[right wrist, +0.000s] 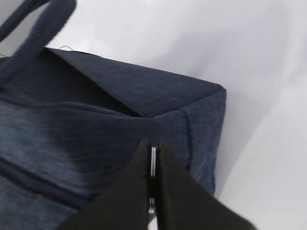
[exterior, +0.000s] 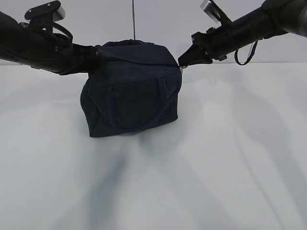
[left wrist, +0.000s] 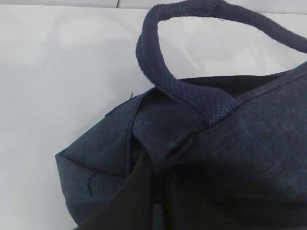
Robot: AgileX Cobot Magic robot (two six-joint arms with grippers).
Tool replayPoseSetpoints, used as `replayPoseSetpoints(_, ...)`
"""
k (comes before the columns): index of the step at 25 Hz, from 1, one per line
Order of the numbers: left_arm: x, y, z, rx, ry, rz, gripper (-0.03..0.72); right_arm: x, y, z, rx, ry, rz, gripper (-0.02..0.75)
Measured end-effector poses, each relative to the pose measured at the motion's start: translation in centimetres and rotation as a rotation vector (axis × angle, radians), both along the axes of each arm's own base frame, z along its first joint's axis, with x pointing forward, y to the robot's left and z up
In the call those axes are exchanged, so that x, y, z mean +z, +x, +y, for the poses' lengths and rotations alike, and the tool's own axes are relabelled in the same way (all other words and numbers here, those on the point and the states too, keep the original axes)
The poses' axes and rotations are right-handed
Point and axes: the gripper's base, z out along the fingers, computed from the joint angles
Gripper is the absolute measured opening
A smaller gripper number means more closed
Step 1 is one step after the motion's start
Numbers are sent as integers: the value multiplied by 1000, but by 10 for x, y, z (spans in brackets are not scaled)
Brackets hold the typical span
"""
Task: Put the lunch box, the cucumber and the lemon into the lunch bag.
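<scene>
The lunch bag point(exterior: 130, 88) stands on the white worktop point(exterior: 216, 158), between the two arms, with no lunch box, cucumber or lemon to be seen outside it. It is judged soft and light: the fabric folds and sags at the corners, so it is best taken by its woven handle point(left wrist: 182, 91), a bunched corner or the zipper pull point(right wrist: 153, 162). The right claw point(right wrist: 152, 179) is clenched on that metal ring at the bag's upper corner. The left claw point(exterior: 94, 53) is pressed into the opposite side and closed, apparently pinching a fold of cloth, though its tips are hidden there.
</scene>
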Motion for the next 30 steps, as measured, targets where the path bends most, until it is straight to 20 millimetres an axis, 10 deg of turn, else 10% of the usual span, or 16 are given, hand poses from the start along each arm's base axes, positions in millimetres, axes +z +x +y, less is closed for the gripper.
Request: replayPoseSetpoints(30, -13, 2, -4, -14, -5, 45, -4, -105, 17, 12, -86, -21, 149, 7)
